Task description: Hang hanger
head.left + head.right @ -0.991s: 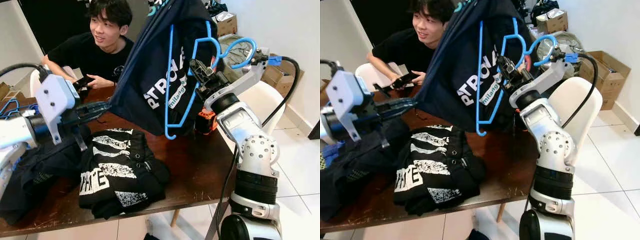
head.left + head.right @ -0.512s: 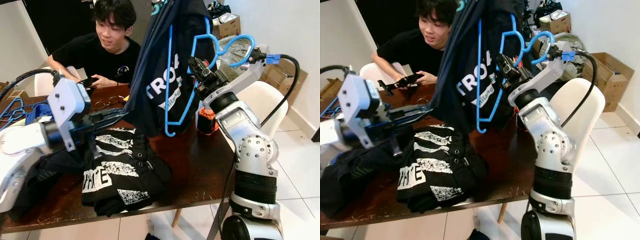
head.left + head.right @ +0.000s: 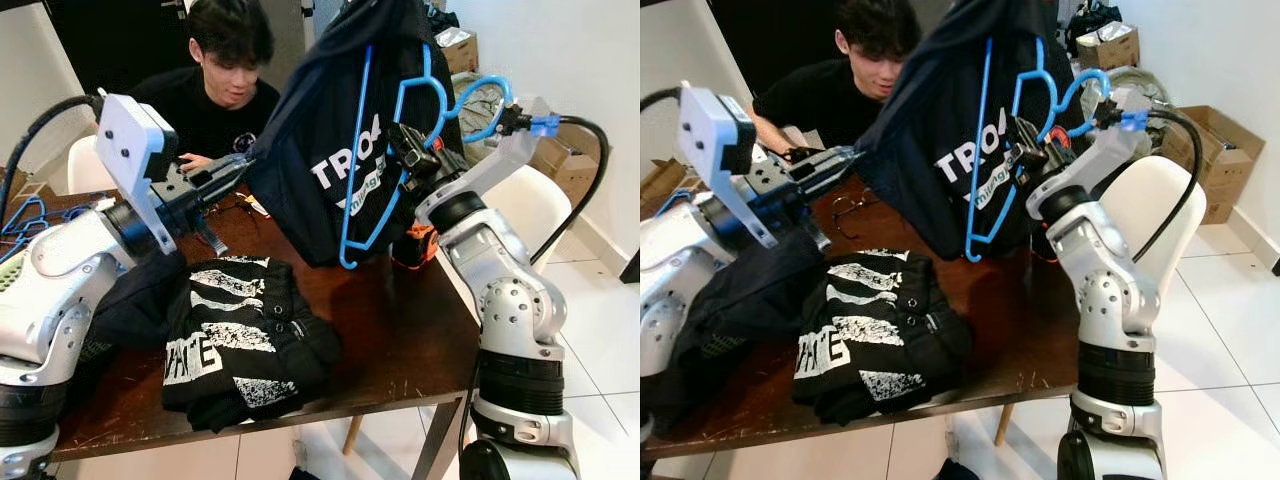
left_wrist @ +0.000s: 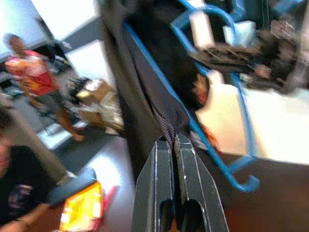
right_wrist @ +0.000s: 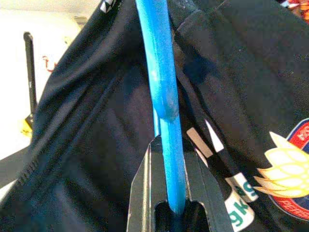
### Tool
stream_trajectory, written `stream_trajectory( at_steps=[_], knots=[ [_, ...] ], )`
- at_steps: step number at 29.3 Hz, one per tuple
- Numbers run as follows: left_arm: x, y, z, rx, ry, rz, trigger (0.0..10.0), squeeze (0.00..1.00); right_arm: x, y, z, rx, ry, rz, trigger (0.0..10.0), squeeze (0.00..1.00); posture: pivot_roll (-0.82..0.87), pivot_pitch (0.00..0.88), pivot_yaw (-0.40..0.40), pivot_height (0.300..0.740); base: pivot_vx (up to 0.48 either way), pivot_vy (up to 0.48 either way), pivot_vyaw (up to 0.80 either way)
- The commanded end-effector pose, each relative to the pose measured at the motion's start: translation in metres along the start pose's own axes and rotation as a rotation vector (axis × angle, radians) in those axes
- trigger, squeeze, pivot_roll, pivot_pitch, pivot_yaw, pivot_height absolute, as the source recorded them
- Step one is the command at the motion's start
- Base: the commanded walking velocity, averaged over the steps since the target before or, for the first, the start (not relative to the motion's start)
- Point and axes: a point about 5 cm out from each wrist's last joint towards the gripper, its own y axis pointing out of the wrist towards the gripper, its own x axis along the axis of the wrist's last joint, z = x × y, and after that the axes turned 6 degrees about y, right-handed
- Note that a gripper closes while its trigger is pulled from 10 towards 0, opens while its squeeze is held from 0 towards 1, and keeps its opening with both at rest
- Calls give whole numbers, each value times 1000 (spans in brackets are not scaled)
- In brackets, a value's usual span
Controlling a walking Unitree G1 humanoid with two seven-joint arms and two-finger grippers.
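Gripping one blue hanger, right hand; left hand pinches shirt.

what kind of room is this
Probably a lived-in home room: a wooden table piled with folded clothes, white chairs on a tiled floor, and cardboard boxes by the wall.

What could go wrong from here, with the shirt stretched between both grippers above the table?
The left gripper pinches just a small fold of the navy shirt, so the cloth may slip free. The right gripper clamps one thin bar of the blue hanger, which could twist in that hold. The person sits close behind the shirt, so a swing might reach them.
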Motion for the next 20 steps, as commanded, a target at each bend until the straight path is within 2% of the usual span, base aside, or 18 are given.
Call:
stream_trajectory(
  at_steps=[1,2,9,15,20],
  knots=[
    [-8,1,-16,-97,-39,34,10000,0,7,0,6,24,-13,-59,10000,0,52,0,59,740,0,0,0],
    [-10,1,-22,-130,-47,42,10000,0,8,0,6,25,-12,-63,10000,0,52,0,59,740,0,0,0],
    [-14,3,-35,-203,-66,59,10000,0,9,-1,4,23,-9,-84,10000,0,55,0,54,740,0,0,0],
    [-16,5,-36,-198,-60,65,10000,0,9,0,6,45,1,-94,10000,0,61,0,52,740,0,0,0],
    [-16,3,-42,-222,-89,66,10000,0,8,1,9,63,1,-95,10000,0,59,0,46,740,0,0,0]
  ],
)
